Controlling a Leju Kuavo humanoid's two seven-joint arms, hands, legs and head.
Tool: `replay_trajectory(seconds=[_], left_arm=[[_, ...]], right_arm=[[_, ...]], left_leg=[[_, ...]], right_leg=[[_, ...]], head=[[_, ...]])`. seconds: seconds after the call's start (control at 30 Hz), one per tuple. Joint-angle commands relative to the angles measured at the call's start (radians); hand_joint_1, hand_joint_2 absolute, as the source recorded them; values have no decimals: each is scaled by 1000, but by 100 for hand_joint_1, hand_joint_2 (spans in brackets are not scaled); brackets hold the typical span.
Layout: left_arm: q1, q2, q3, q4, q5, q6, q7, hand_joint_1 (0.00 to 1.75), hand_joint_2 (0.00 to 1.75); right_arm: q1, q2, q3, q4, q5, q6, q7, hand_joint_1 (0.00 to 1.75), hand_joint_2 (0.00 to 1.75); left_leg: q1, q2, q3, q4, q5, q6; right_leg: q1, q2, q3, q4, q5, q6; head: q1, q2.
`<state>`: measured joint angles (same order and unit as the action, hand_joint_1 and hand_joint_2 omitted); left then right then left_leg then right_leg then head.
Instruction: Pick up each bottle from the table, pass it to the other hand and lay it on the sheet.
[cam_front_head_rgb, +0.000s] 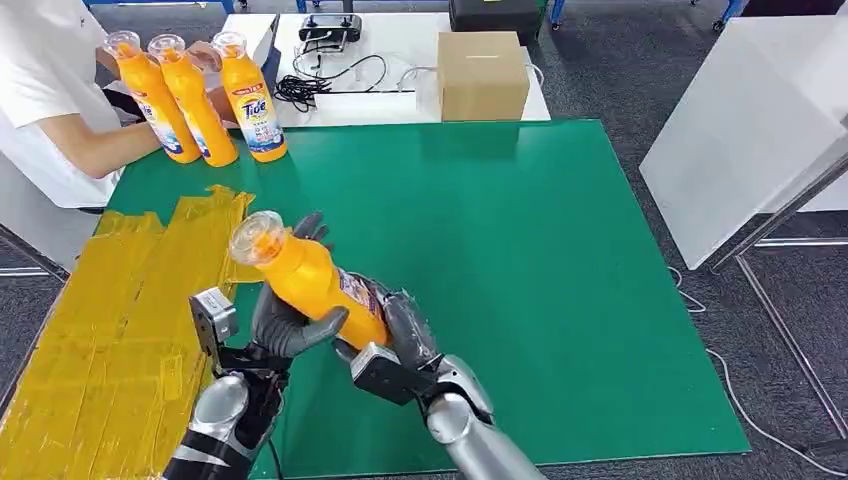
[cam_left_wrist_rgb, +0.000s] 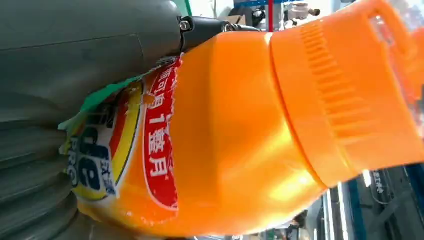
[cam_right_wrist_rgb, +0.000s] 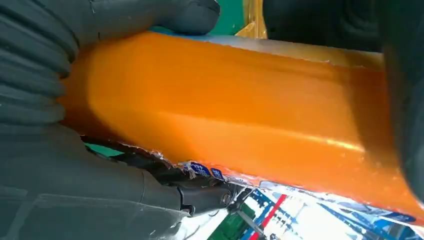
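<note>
An orange detergent bottle (cam_front_head_rgb: 305, 275) with a clear cap hangs tilted above the green mat (cam_front_head_rgb: 520, 260), cap pointing up and to the left, near the right edge of the yellow sheet (cam_front_head_rgb: 120, 320). My left hand (cam_front_head_rgb: 288, 325) is open at the bottle's middle. My right hand (cam_front_head_rgb: 400, 340) grips its lower end. Up close, the left wrist view has the bottle (cam_left_wrist_rgb: 240, 130) pressed against the left hand (cam_left_wrist_rgb: 75, 60). The right wrist view has its orange body (cam_right_wrist_rgb: 240, 115) in the right hand (cam_right_wrist_rgb: 50, 190). Three more orange bottles (cam_front_head_rgb: 195, 100) stand upright at the mat's far left corner.
A person in a white shirt (cam_front_head_rgb: 40, 100) sits at the far left, one hand by the standing bottles. A cardboard box (cam_front_head_rgb: 482, 75), cables (cam_front_head_rgb: 320, 85) and a controller lie on the white table behind. A white board (cam_front_head_rgb: 750, 130) leans at the right.
</note>
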<state>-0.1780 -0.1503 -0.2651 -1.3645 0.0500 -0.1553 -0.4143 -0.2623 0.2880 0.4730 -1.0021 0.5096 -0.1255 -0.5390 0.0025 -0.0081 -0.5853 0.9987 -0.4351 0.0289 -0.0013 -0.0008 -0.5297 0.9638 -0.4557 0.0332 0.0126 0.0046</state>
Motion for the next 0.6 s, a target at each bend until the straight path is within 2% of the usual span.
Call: replay_trajectory(seconds=[0.03, 0.43, 0.47, 0.5, 0.6], left_arm=[[-56, -4, 33, 113, 17, 42, -6, 0, 175], [-51, -10, 42, 103, 27, 50, -9, 0, 175], [-46, -18, 57, 95, 43, 61, -17, 17, 175], [-42, -23, 66, 85, 51, 75, -26, 173, 175], [-22, -32, 87, 37, 83, 102, -44, 175, 175]], right_arm=[[-32, -19, 192, 63, 20, -18, 30, 175, 175], [-39, -21, 197, 79, 11, -23, 26, 175, 175], [-40, -21, 197, 83, 5, -24, 28, 175, 175], [-41, -21, 198, 88, 0, -30, 28, 175, 175], [-41, -26, 205, 88, -10, -44, 26, 175, 175]], left_leg=[[1, 1, 3, -1, -1, -1], [1, 0, 4, -1, -1, -1], [1, 0, 3, -1, 0, -1], [1, 0, 2, -1, 0, -1], [1, 1, 4, -1, -1, -1]], right_leg=[[1, 1, 3, -1, 0, 0], [1, -1, 5, -2, -1, 0], [1, -1, 4, -2, -1, 0], [1, 0, 3, -1, 0, 0], [1, 0, 5, -2, -1, 0]], head=[[0, 0], [0, 0], [0, 0], [0, 0], [0, 0]])
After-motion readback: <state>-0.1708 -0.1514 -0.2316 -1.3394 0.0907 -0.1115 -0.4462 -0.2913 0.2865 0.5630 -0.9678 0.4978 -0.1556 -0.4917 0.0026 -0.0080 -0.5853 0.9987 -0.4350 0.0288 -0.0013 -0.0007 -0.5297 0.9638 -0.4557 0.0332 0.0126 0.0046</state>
